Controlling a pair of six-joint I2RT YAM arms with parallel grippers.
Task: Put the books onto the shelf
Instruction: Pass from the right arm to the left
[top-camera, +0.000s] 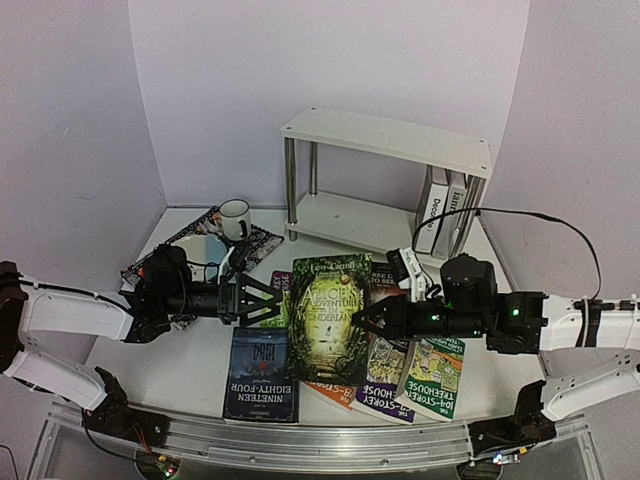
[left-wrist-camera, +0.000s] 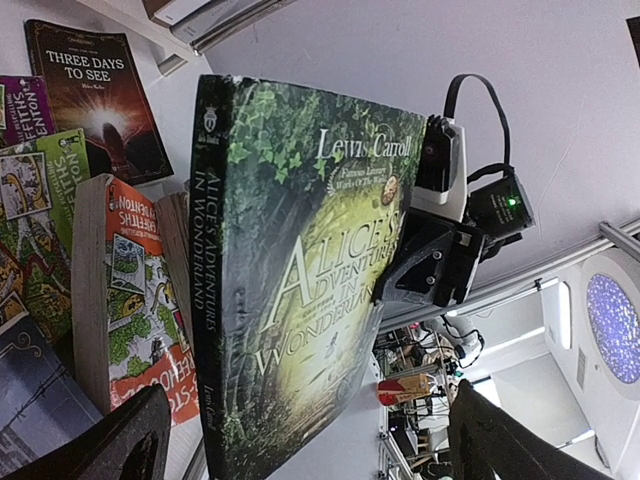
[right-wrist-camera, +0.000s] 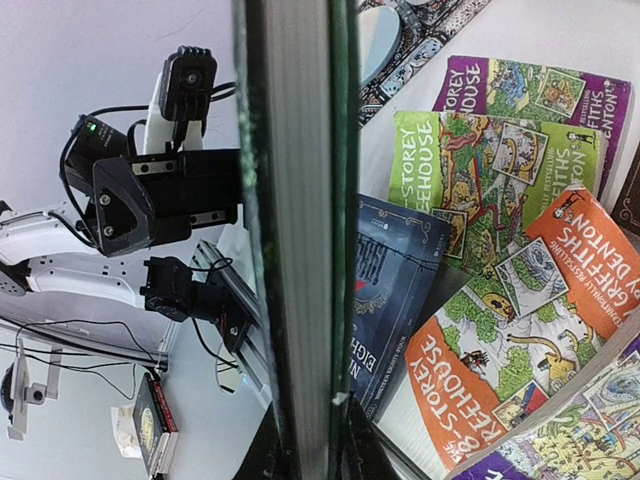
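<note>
Book in hand: My right jaws are pinched narrow on the page edge of the dark green hardback with the leafy cover (top-camera: 330, 312). They hold it up over the books that lie flat.
Left jaws: Spread wide, just beside the book's spine, not touching it.
How it will handle: I think it is stiff and a bit heavy. The shiny cover could slip. Held by one edge, it may tip or twist.
Where to grab: I would take the spine side, near its middle.
Other books: A dark blue book (top-camera: 260, 375) and bright orange, green and purple paperbacks (right-wrist-camera: 500, 330) lie on the white tabletop (top-camera: 190, 370).
Shelf: The white two-board shelf with metal legs (top-camera: 385, 140) stands at the back. Two tall white books (top-camera: 440, 205) stand at the right end of its low board.
Edges: The legs and the top board's rim could catch a corner.
Room: The low board's left part is bare. A white mug (top-camera: 235, 218) on a dark patterned placemat (top-camera: 262, 240) sits near the shelf's left side.
</note>
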